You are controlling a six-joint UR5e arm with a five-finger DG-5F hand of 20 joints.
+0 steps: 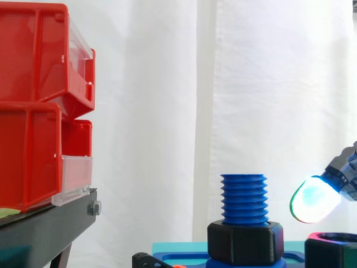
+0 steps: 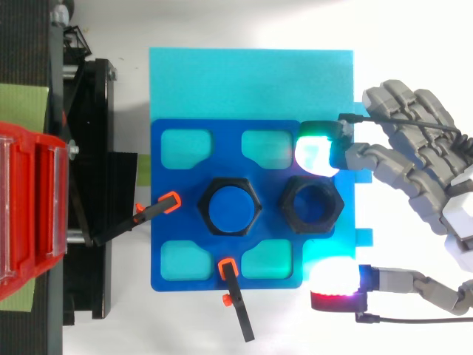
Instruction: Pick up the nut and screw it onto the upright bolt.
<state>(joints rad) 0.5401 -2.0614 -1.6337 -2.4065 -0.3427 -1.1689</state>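
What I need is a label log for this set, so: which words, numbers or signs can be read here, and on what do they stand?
None: no word, number or sign can be read in either view.
The red bins, the blue bolt, the black nut at its foot, the loose black nut, the blue plate and the hand show no lettering.

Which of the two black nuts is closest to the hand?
The loose nut with the empty hole, next to the hand; the other nut sits round the blue bolt, farther off.
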